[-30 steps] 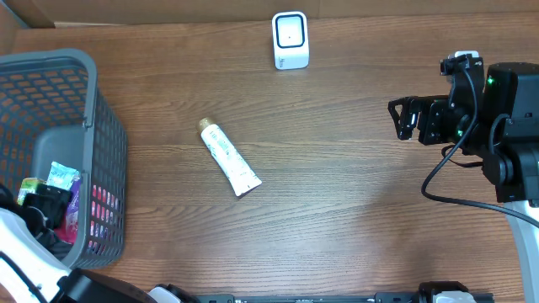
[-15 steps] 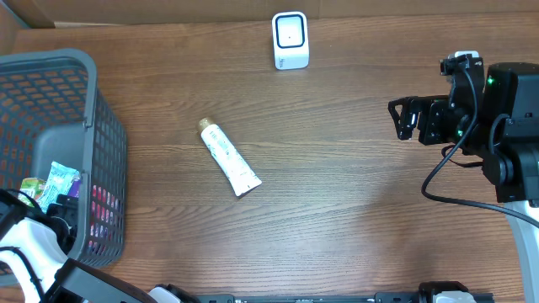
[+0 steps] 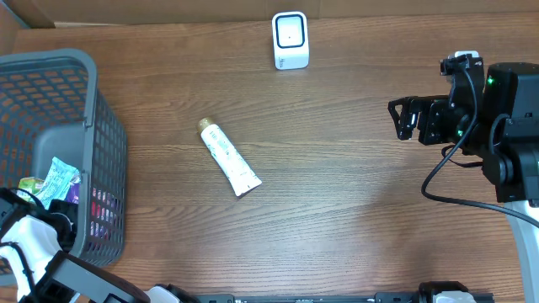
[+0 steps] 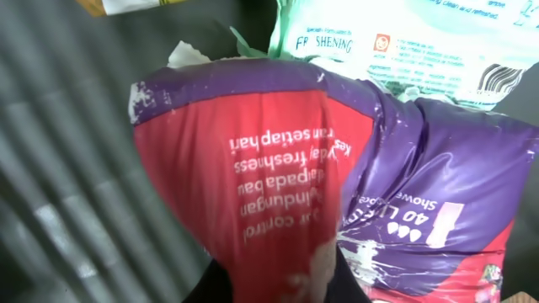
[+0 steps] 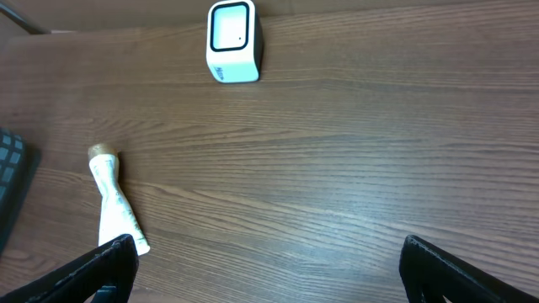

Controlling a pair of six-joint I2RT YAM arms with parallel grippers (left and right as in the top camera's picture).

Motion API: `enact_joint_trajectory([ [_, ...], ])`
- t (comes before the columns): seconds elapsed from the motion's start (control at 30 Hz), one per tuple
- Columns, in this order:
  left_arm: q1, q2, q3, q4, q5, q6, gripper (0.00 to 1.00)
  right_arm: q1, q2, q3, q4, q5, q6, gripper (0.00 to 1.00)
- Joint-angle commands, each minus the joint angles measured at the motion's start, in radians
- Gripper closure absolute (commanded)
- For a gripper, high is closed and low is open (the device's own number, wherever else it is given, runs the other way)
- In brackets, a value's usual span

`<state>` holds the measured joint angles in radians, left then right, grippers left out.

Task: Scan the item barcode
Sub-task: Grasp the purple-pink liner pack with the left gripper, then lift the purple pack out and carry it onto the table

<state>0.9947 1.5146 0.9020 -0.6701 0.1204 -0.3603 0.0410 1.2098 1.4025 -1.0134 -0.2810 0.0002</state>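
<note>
Left wrist view is showing the red and purple packet (image 4: 278, 168) filling most of the frame, its red panel carrying upside-down white print and narrowing toward the bottom edge, where the left gripper (image 4: 285, 291) is pinching it between closed fingers; only dark shapes on either side of the plastic are showing there. The packet is lying inside the grey mesh basket (image 3: 50, 63) at the table's left edge, and from overhead its red is showing through the basket's side wall (image 3: 101, 206). A green and white packet (image 4: 404, 42) is lying just beyond it, partly overlapping its upper edge, and is also appearing from above in the basket's bottom (image 3: 61, 177). The left arm is reaching down into the basket's near corner, with the gripper's tips hidden from the overhead camera. Out on the wooden table (image 3: 337, 210), well apart from the basket, a white tube (image 3: 229, 157) with a tan cap is lying flat on a diagonal, cap pointing toward the far left. The white scanner (image 3: 290, 39) is standing upright near the far edge, its window facing up. The right gripper (image 3: 404, 118) is hanging above the right side of the table with its fingers spread wide, holding nothing, both black tips framing the right wrist view.
</note>
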Motion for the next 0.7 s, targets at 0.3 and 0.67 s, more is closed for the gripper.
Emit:
enact_joint_trajectory([
  [0.3,-0.003,0.058,0.462,-0.4,0.065,0.06,0.96,0.003,-0.007,0.03,0.004,0.003,0.003,0.0],
  [0.67,-0.091,0.035,0.908,-0.603,0.117,0.134,0.96,0.003,-0.007,0.03,0.004,0.003,0.003,0.0],
])
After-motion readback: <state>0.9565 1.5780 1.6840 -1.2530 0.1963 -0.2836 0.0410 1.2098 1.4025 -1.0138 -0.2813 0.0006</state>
